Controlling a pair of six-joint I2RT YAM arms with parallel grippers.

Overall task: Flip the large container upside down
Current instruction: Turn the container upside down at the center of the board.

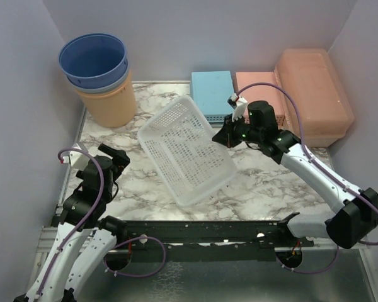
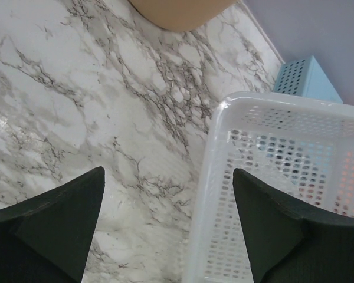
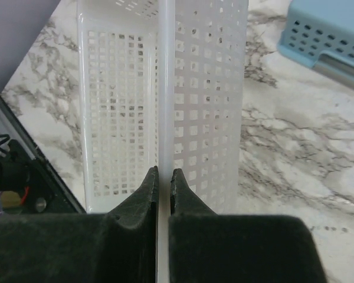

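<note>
Right gripper [image 3: 163,174] clamping rim of white basket [image 1: 186,151], holding it tilted over marble table [image 2: 76,88]. Left gripper [image 2: 168,172] hanging wide open nearby.

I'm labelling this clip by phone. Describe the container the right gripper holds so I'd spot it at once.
On the marble table, look at the middle, just in front of the blue bin. The white mesh basket stands tilted there, its rim pinched by the right gripper; it alone is white and see-through.
</note>
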